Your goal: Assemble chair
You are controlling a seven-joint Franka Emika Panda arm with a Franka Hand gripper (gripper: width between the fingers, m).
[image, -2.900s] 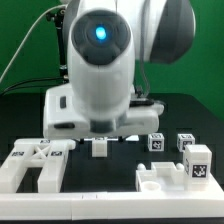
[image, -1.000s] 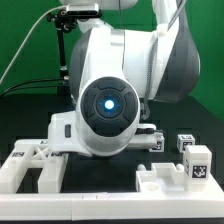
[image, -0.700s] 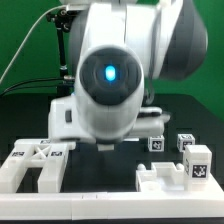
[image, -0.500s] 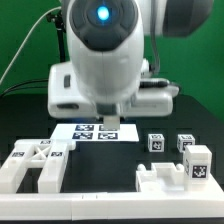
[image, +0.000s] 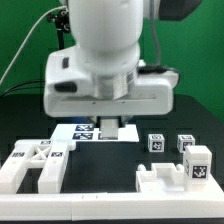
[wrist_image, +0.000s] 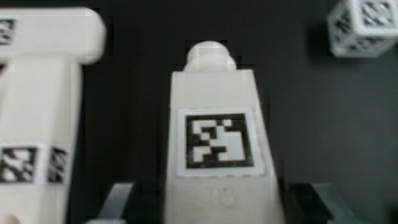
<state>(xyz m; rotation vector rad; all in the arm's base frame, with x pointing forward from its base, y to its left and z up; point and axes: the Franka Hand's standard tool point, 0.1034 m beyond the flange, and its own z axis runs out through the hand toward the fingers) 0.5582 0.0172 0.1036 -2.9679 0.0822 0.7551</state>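
Note:
My gripper point(image: 108, 122) hangs under the big white arm and is shut on a short white chair bar point(image: 108, 128), held above the black table. In the wrist view the bar point(wrist_image: 214, 110) has a rounded tip and a square tag and sits between the two fingers point(wrist_image: 125, 200) of the gripper point(wrist_image: 217, 205). A white chair frame piece with tags point(image: 35, 165) lies at the exterior view's front left; it also shows in the wrist view point(wrist_image: 45, 100). Two small tagged cubes point(image: 155, 143) point(image: 185, 142) point(image: 197, 163) and a taller tagged block stand at the right. A blocky white piece point(image: 165, 180) lies front right.
The marker board point(image: 82, 132) lies flat on the table just behind and below the held bar. A green wall and a dark stand with cables are at the back. A tagged cube point(wrist_image: 365, 30) shows in the wrist view beyond the bar.
The arm came down over the short bar lying on the table, closed on it and rose. The bar is now off the table and the marker board is uncovered.

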